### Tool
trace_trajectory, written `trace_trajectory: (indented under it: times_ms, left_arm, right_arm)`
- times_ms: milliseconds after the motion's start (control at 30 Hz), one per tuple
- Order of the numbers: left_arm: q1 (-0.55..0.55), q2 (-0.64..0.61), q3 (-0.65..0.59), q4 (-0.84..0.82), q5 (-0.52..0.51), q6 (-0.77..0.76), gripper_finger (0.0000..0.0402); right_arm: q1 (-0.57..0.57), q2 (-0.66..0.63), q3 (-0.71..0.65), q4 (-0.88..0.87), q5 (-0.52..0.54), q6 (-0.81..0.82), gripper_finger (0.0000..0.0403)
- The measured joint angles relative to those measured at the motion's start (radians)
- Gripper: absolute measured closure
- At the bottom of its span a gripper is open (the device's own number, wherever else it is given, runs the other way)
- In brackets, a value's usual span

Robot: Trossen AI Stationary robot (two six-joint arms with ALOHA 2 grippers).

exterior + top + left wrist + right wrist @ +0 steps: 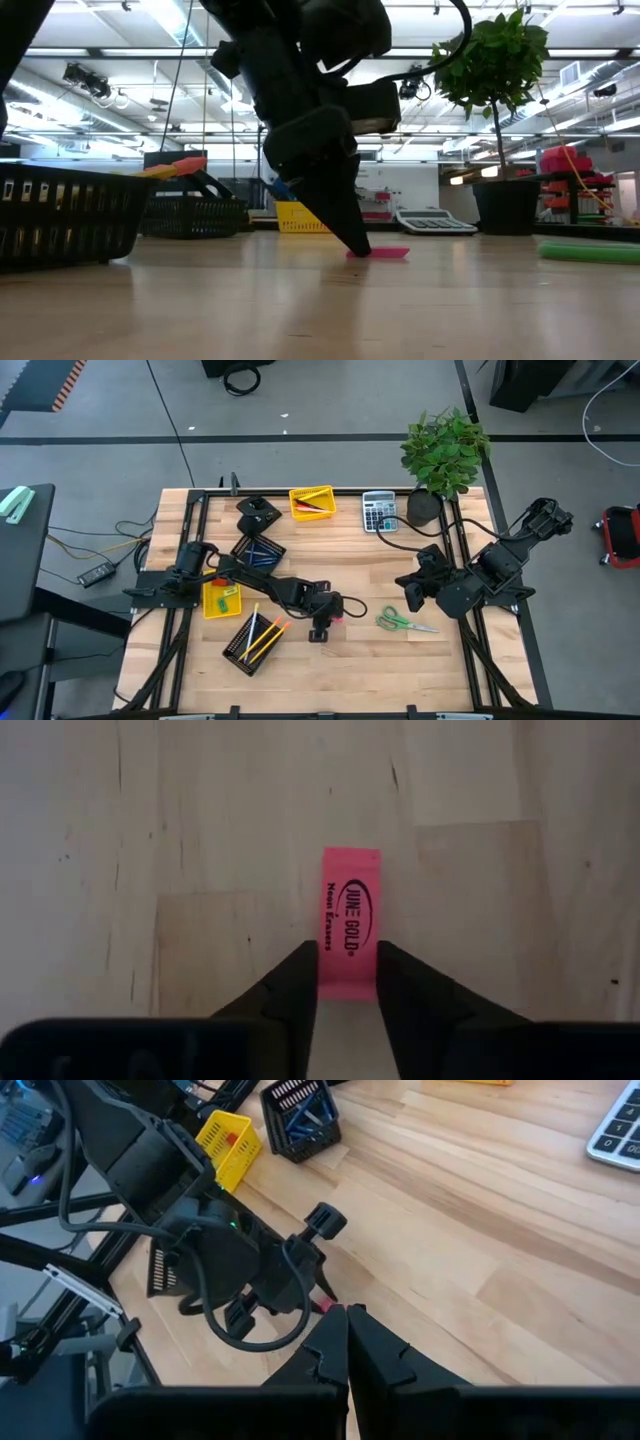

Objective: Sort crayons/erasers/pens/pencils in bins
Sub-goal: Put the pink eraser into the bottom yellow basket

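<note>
A pink eraser lies flat on the wooden table near its middle; it also shows in the low view. My left gripper reaches down to it and is closing on its near end; in the high view it is at the table's middle. My right gripper is shut and empty, raised at the table's right side. Four bins stand at the left: a yellow one with red pens, a black mesh one with blue crayons, a yellow one with erasers, and a black mesh one with pencils. My left gripper is closing on the pink eraser's two long sides at one end between its two fingertips. The fingers slant down from above and lie along the eraser. The eraser lies flat on the table, its printed face up.
Green-handled scissors lie right of the eraser. A grey calculator and a potted plant stand at the far right. Bare wood lies along the table's near edge.
</note>
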Motion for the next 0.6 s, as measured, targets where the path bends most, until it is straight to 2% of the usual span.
trace_trajectory:
  times_ms: [233, 467, 600]
  left_arm:
    - [0.022, -0.003, 0.000, 0.003, 0.025, 0.058, 0.0342]
    - [0.057, -0.017, -0.004, 0.003, 0.072, 0.066, 0.0324]
    - [0.068, -0.079, -0.006, -0.015, 0.067, 0.111, 0.0319]
  right_arm:
    - [0.000, 0.000, 0.000, -0.003, 0.026, 0.001, 0.0394]
    - [0.000, -0.002, 0.000, -0.003, 0.021, -0.001, 0.0394]
    - [0.000, -0.005, 0.000, -0.003, 0.017, -0.001, 0.0394]
